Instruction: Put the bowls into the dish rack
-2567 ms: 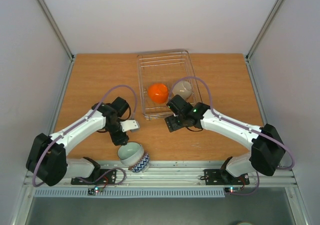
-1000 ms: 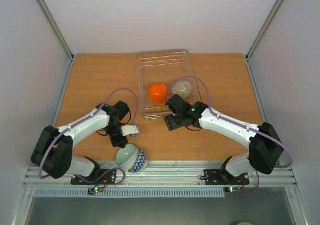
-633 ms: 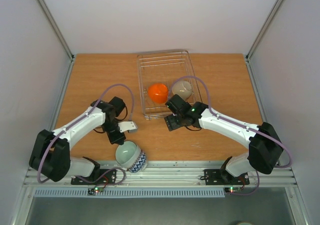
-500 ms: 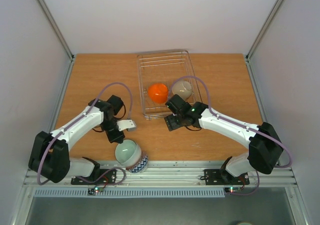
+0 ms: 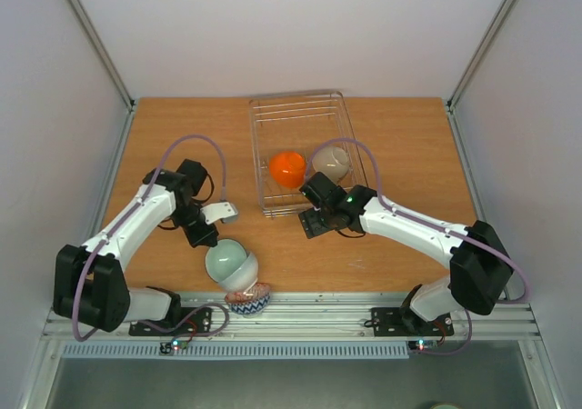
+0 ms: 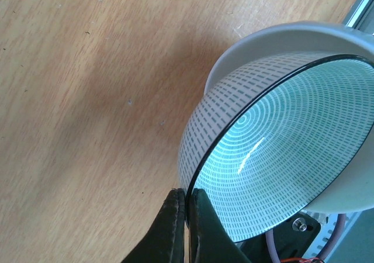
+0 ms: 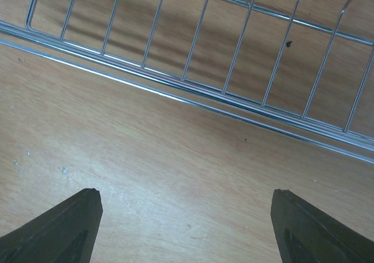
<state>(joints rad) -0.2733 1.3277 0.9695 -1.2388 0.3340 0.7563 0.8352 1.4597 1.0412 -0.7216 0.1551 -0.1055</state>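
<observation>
My left gripper point(image 5: 215, 245) is shut on the dark rim of a bowl point(image 5: 230, 264) that is pale turquoise inside. The left wrist view shows this bowl point(image 6: 280, 152) tilted, white with grey dashes outside, its rim between my left gripper's point(image 6: 187, 196) jaws. Just below it at the table's near edge sits a blue zigzag bowl point(image 5: 250, 302) with a reddish rim inside it. The wire dish rack point(image 5: 300, 104) holds an orange bowl point(image 5: 286, 168) and a beige bowl point(image 5: 331, 161). My right gripper point(image 5: 314, 224) stands open and holds nothing in front of the rack.
The right wrist view shows the rack's front wires point(image 7: 234, 93) just beyond my open fingers point(image 7: 82, 219), with bare wooden table point(image 7: 187, 175) between them. A paler bowl rim point(image 6: 274, 38) shows behind the held bowl. A metal rail point(image 5: 318, 316) runs along the near edge.
My left arm has begun lifting the pale bowl out of a white bowl and swung its elbow back and left; the bowl now faces upward more. The right arm has not moved.
</observation>
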